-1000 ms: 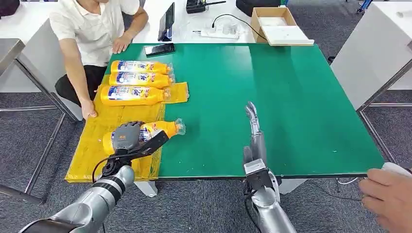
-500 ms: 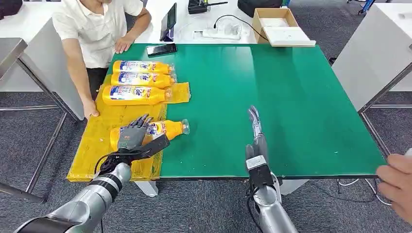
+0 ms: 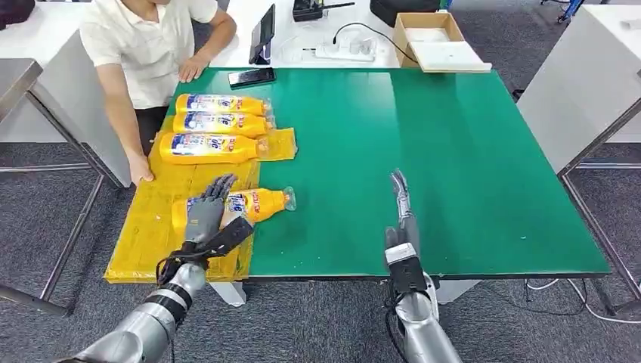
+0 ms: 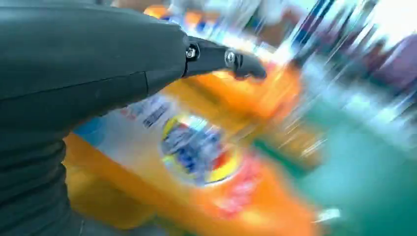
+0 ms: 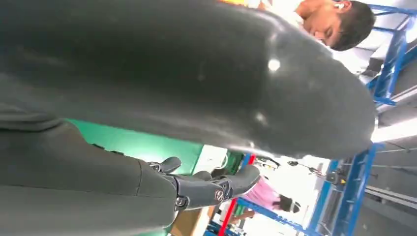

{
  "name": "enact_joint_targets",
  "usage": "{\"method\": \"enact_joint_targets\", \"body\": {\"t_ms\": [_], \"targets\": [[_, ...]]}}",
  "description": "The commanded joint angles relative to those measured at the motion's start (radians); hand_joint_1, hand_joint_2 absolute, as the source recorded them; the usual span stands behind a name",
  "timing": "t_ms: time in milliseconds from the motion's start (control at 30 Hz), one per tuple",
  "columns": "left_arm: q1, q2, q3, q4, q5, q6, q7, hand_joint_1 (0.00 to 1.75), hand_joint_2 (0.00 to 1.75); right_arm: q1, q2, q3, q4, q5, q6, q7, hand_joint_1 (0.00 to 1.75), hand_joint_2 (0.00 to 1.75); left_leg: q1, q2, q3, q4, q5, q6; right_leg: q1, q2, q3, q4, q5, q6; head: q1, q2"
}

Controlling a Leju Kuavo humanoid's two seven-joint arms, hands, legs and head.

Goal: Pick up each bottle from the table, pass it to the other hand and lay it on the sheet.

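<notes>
Left hand (image 3: 205, 214) hovers with fingers spread above the nearest bottle (image 3: 253, 203), holding nothing; right hand (image 3: 401, 208) flat and empty over the green desk (image 3: 453, 151). That bottle lies on the yellow sheet (image 3: 151, 227), cap pointing right across the desk, label writing too blurred to read.

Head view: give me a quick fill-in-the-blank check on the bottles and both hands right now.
1. ____ yellow bottles lie on the yellow sheet in all.
2. The left hand is over the nearest bottle with its fingers ____.
3. The nearest bottle's cap end reaches off the sheet onto the ____ table.
4. The right hand holds ____.

Missing words: four; spread; green; nothing
</notes>
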Motion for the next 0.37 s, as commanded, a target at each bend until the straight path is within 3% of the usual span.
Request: {"method": "enact_joint_targets", "body": {"t_ms": [33, 100, 167, 200, 267, 367], "targets": [[0.117, -0.045, 0.022, -0.265, 0.192, 0.067, -0.171, 0.00, 1.75, -0.003, 0.008, -0.022, 0.044, -0.018, -0.018, -0.032, 0.00, 0.00, 0.001, 0.001, 0.000, 0.000, -0.001, -0.001, 0.001, 0.000, 0.000, -0.001, -0.001, -0.001, 0.000, 0.000], [0.200, -0.038, -0.065, -0.490, 0.335, 0.131, -0.184, 0.00, 1.75, 0.000, 0.008, -0.011, 0.046, -0.022, -0.026, -0.032, 0.00, 0.00, 0.002, 0.002, 0.002, 0.000, -0.003, -0.003, 0.002, 0.000, 0.002, 0.000, -0.002, -0.003, 0.000, 0.000], [0.321, -0.163, 0.112, -0.832, -0.038, 0.145, -0.184, 0.00, 1.75, 0.008, 0.016, 0.000, 0.036, -0.112, 0.067, -0.025, 0.00, 0.00, 0.003, 0.004, 0.006, 0.001, -0.006, -0.004, 0.004, 0.000, 0.006, 0.000, -0.005, -0.005, 0.000, 0.000], [0.357, -0.188, 0.102, -0.940, 0.046, 0.145, -0.184, 0.00, 1.75, 0.022, 0.025, 0.011, 0.006, -0.211, 0.191, 0.006, 0.00, 0.00, 0.003, 0.003, 0.003, 0.002, -0.006, -0.004, 0.004, 0.000, 0.004, 0.001, -0.005, -0.005, 0.000, 0.000], [0.406, -0.205, 0.108, -1.131, -0.029, 0.145, -0.184, 0.00, 1.75, 0.065, 0.015, 0.072, -0.106, -0.213, 0.211, 0.003, 0.00, 0.00, 0.002, 0.002, -0.004, 0.003, -0.004, -0.001, 0.002, 0.000, -0.004, 0.002, -0.003, -0.002, 0.000, 0.000], [0.426, -0.205, 0.078, -1.183, -0.016, 0.145, -0.184, 0.00, 1.75, 0.079, 0.026, 0.086, -0.148, -0.269, 0.254, 0.033, 0.00, 0.00, 0.001, 0.003, -0.007, 0.002, -0.003, -0.001, 0.001, 0.002, -0.007, 0.001, -0.002, -0.001, 0.000, 0.000]]}}
